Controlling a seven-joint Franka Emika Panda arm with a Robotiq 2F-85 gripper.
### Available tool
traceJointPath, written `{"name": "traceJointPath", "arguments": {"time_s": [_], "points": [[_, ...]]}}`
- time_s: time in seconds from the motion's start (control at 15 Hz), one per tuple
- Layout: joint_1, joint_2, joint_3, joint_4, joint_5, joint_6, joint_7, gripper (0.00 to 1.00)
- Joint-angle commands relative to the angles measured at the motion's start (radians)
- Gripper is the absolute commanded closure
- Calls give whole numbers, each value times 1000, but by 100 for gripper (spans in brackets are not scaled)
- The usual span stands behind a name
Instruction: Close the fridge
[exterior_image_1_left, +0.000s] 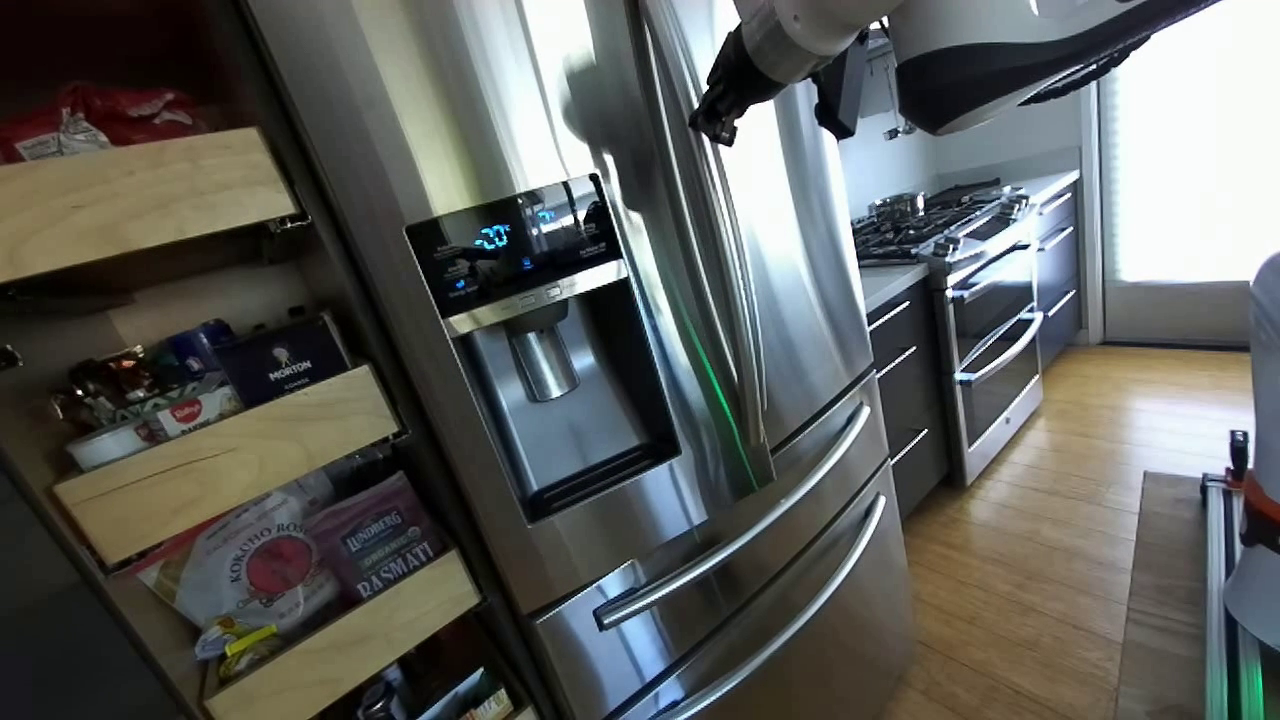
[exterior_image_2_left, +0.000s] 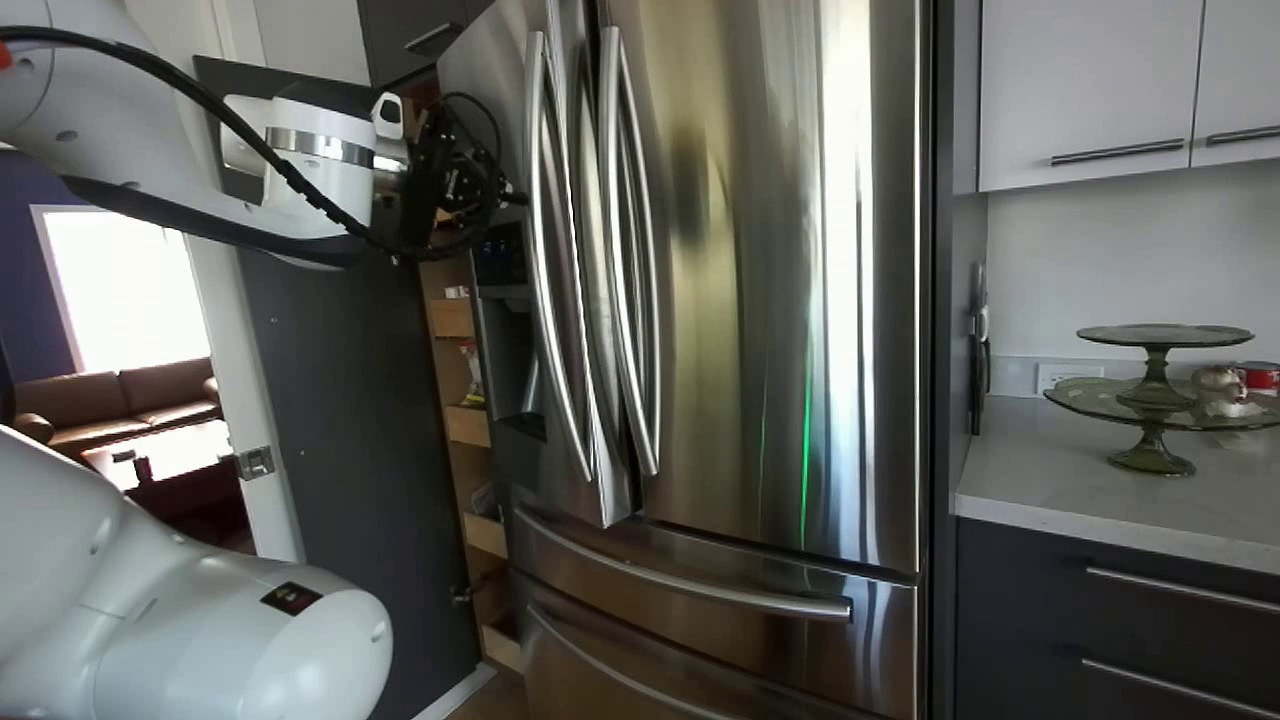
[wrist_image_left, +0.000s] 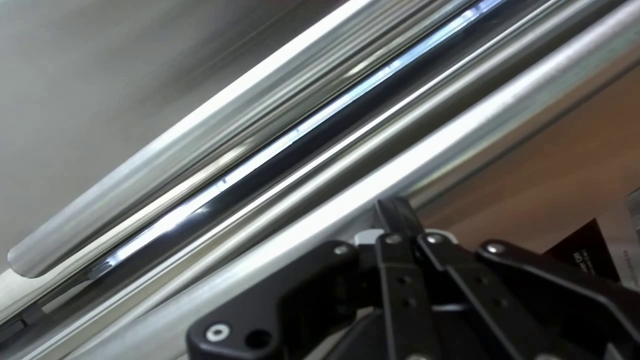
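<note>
Well out from the left edge of the desk (exterior_image_2_left: 1040, 480), in an exterior view, a brown sofa (exterior_image_2_left: 120, 405) is noted. Next come pantry drawers (exterior_image_2_left: 468, 427), their wooden fronts presumably to keep food packets (exterior_image_1_left: 270, 560) from sliding out. Then, in the wrist view, the gripper (wrist_image_left: 393, 204): closed, nothing seen in its grasp, beside the handle (wrist_image_left: 345, 205) of the dispenser door (exterior_image_1_left: 540, 297); contact cannot be confirmed. Judged a blunt pusher, so placed because the door's free side should give best leverage. The fridge (exterior_image_2_left: 770, 300) stands left of the desk's left edge, a dark panel (exterior_image_2_left: 955, 400) between. Its dispenser door appears slightly proud of the adjoining door (exterior_image_1_left: 800, 280); full closure cannot be certified and a firm push is probably called for. Toward the desk's right, back from the front edge, two green glass cake stands (exterior_image_2_left: 1155, 385) are stacked, likely to save surface.
</note>
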Motion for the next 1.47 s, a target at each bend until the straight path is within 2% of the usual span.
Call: {"name": "traceJointPath", "arguments": {"time_s": [0.0, 0.4, 0.67, 0.73, 0.93, 1.0, 1.2, 1.27, 1.33, 1.4], "points": [[-36, 38, -53, -15, -70, 60, 44, 100], [-48, 87, -111, -3, -67, 66, 38, 100], [42, 82, -152, 3, 183, 49, -96, 100], [93, 77, -173, 9, 274, 38, -141, 100], [191, 63, -181, 55, 521, -60, -241, 100], [204, 55, -173, 72, 602, -118, -274, 100], [164, 19, -117, 81, 816, -263, -326, 100], [171, 3, -117, 73, 879, -302, -334, 100], [176, -12, -115, 64, 937, -337, -333, 74], [173, -24, -105, 60, 985, -386, -320, 73]]}}
